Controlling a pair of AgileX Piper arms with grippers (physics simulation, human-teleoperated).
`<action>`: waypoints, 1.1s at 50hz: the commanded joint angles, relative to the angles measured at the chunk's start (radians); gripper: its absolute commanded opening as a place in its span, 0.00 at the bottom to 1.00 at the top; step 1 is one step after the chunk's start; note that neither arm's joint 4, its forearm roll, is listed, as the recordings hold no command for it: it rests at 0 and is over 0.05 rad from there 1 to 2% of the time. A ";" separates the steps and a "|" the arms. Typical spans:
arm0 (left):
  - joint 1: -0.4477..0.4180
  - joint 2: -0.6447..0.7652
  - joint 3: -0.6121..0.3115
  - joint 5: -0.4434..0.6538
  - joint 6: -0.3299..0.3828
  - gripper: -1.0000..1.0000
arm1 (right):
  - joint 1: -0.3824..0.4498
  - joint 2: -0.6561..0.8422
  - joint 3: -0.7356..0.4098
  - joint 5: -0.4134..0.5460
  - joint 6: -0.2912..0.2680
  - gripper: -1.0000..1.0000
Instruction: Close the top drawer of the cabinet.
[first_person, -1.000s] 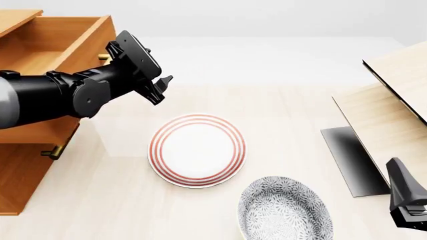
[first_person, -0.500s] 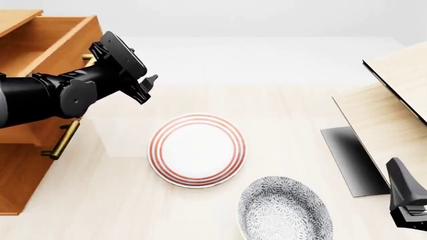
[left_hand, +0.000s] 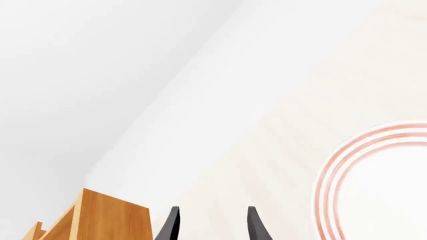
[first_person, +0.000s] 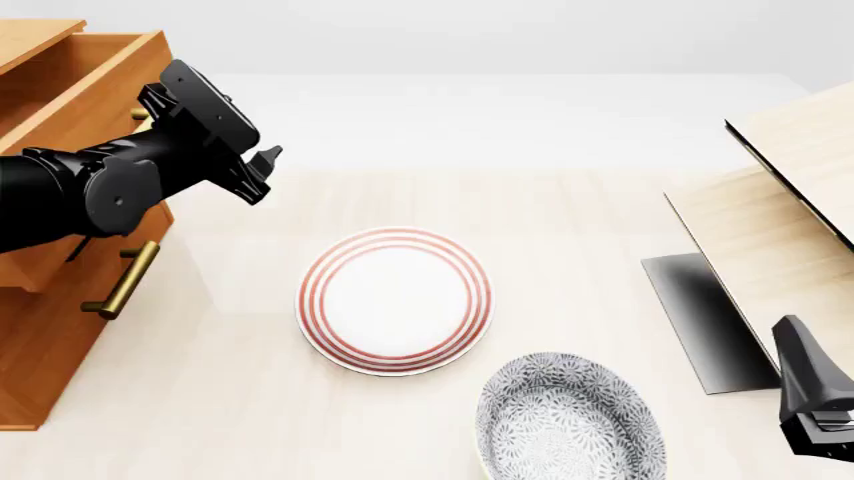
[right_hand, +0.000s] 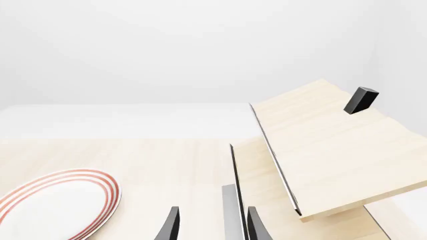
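The top drawer (first_person: 83, 72) had slid further into the cabinet (first_person: 47, 330) at the table's left edge, pushed by the left gripper (first_person: 262, 172), its fingers a little apart and empty. It still stuck out some.

At the frame's left you have the orange-brown cabinet (first_person: 54, 330) with a brass handle (first_person: 123, 281); centre, a white plate (first_person: 395, 300) ringed red; below it, a grey-speckled bowl (first_person: 571, 418).
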 joint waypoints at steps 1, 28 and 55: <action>0.044 -0.019 0.021 -0.006 0.006 1.00 | 0.000 0.000 0.000 0.000 0.000 1.00; 0.100 -0.043 0.060 -0.023 0.020 1.00 | 0.000 0.000 0.000 0.000 0.001 1.00; 0.165 -0.095 0.058 0.006 0.006 1.00 | 0.000 0.000 0.000 0.000 0.000 1.00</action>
